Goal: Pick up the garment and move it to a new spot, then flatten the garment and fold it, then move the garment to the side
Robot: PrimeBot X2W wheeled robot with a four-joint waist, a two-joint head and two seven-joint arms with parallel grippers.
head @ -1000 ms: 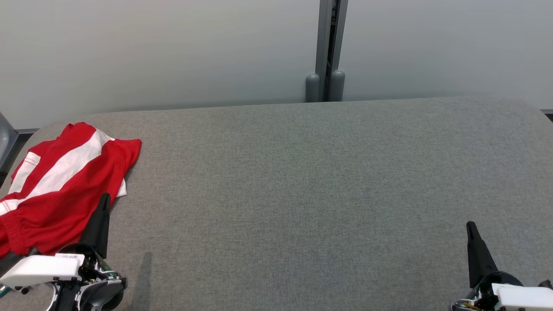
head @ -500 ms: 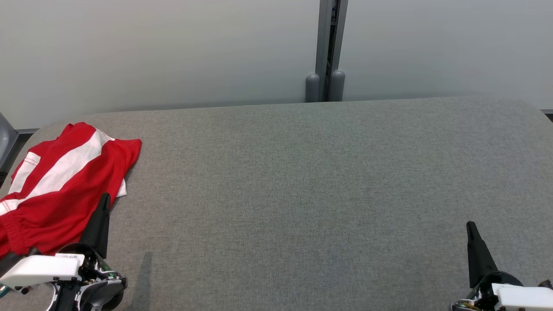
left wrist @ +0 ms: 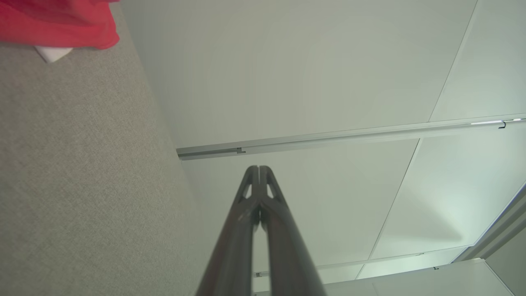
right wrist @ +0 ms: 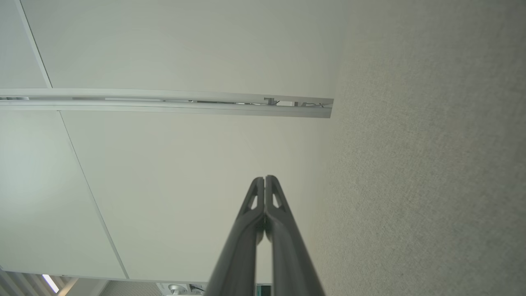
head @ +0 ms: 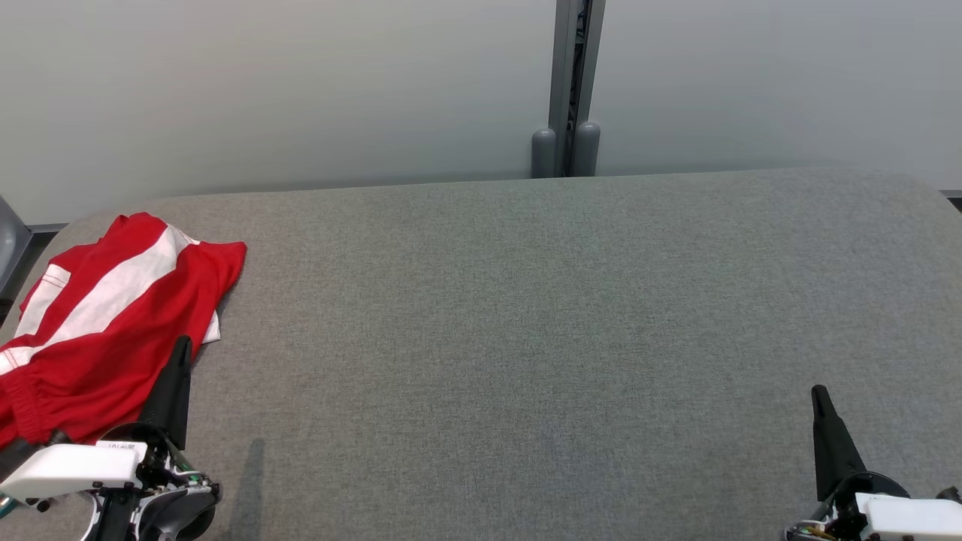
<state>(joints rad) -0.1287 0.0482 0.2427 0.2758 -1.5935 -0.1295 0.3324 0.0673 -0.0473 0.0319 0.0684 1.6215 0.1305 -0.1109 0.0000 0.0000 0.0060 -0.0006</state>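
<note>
Since nothing has shifted over the last second, I read this as a pause before the pick-up. From the head view, the red-and-white garment lies crumpled on the grey tabletop, beside and beyond the left jaws, which are pressed together on nothing. The right jaws, also together, sit well apart from it. In the left wrist view, the garment sits up and left of the closed tips. In the right wrist view, bare tabletop runs right of the shut tips. I judge the left jaws must part first.
</note>
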